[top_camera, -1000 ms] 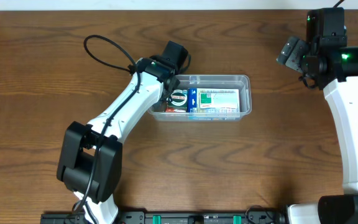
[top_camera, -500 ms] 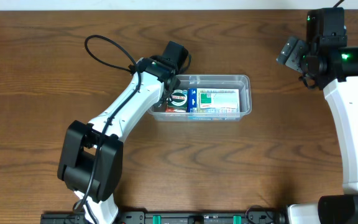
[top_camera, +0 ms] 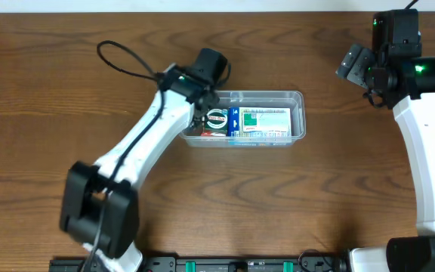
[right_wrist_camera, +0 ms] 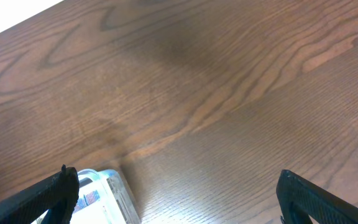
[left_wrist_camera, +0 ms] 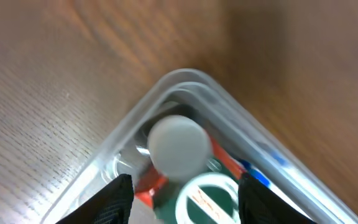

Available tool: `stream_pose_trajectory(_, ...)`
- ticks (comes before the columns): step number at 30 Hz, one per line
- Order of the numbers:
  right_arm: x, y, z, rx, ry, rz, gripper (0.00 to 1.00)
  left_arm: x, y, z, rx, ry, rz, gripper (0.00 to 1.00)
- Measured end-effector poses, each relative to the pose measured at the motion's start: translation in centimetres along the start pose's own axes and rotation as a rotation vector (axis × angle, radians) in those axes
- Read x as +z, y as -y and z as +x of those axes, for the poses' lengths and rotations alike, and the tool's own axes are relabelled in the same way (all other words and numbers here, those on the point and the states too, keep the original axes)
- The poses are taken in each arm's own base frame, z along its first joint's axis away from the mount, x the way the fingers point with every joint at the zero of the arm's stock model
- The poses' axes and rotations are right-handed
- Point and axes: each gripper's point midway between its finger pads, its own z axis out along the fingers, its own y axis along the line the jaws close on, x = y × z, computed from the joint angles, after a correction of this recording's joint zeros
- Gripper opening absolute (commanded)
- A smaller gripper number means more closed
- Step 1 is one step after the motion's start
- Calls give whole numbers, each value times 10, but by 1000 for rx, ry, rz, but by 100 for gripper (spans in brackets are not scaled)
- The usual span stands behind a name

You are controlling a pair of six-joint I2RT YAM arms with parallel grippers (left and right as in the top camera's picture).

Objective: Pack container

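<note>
The clear container (top_camera: pixel 297 106) sits mid-table and holds a green-and-white box (top_camera: pixel 266 121), a blue box (top_camera: pixel 233 121) and a round green-and-white item (top_camera: pixel 216 119) at its left end. My left gripper (top_camera: pixel 202 113) hangs over that left end, open. In the left wrist view its gripper (left_wrist_camera: pixel 185 202) straddles a white-capped bottle (left_wrist_camera: pixel 178 144) and the green round item (left_wrist_camera: pixel 207 199) inside the container's corner (left_wrist_camera: pixel 185 78), with gaps on both sides. My right gripper (top_camera: pixel 351 62) is far right, open and empty; its own view shows the gripper (right_wrist_camera: pixel 179 199) above bare wood and one container corner (right_wrist_camera: pixel 122 190).
The left arm's black cable (top_camera: pixel 123 60) loops over the wood at the back left. The right arm's white link (top_camera: pixel 425 151) runs along the right edge. Brown wooden table (top_camera: pixel 278 196) surrounds the container.
The left gripper's jaws have spread apart over the container's left end, and the left arm has shifted slightly up and left. The right arm has not moved.
</note>
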Motion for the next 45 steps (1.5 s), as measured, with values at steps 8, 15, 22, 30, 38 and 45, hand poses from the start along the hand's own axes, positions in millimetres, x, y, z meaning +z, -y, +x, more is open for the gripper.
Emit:
stream_pose_trajectory(8,0,0,0,0,0,0,99,-125,-17,-26,170,117,181,98)
stream_pose_trajectory(15,0,0,0,0,0,0,99,-194,-100,-13,497,129,108,98)
stream_pose_trajectory(22,0,0,0,0,0,0,99,-220,-191,21,726,-20,-49,98)
stream_pose_trajectory(30,0,0,0,0,0,0,99,-234,-197,25,736,13,26,98)
stream_pose_trajectory(38,0,0,0,0,0,0,99,-235,-198,26,730,9,38,98)
stream_pose_trajectory(45,0,0,0,0,0,0,99,-255,-228,14,567,123,63,98)
